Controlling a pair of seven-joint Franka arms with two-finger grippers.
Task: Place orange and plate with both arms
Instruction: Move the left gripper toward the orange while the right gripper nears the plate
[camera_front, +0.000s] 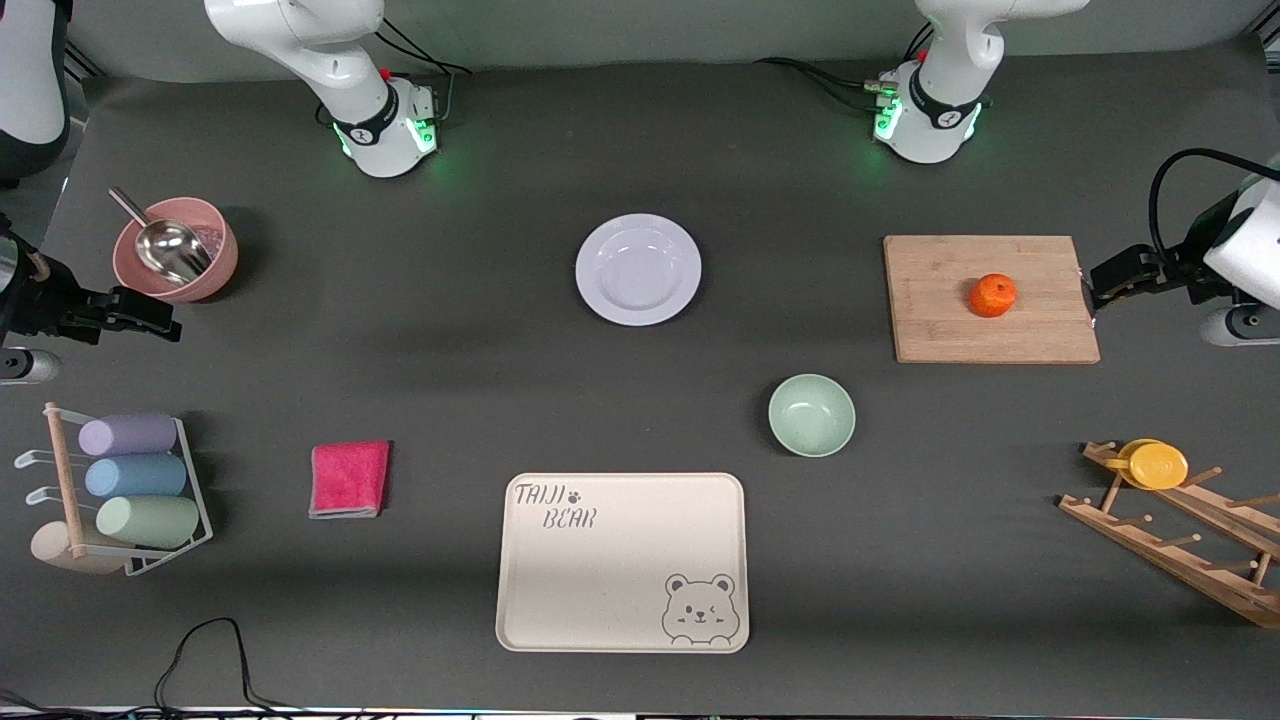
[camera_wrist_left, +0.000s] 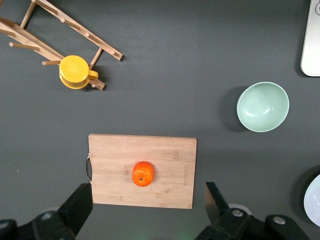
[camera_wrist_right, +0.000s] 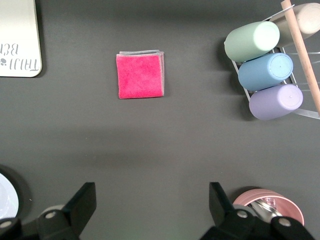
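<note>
Currently, step: not begun; both arms wait, nothing grasped.
Orange (camera_front: 993, 295): on the cutting board (camera_front: 990, 298) near the tabletop (camera_front: 450, 380) edge at the left arm's end.
Plate (camera_front: 638, 269): mid-tabletop, toward the robots' edge.
Left pincer (camera_wrist_left: 149, 212): over the board's edge, fingers apart.
Right pincer (camera_wrist_right: 152, 210): beside the pink bowl (camera_front: 176, 248), fingers apart.
Next move: likely lower the left pincer squarely astride the orange.

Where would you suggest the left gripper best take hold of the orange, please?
Probably from straight above, across its widest middle: the orange is small and round, sits alone on the flat cutting board, and the left gripper has open fingers.
</note>
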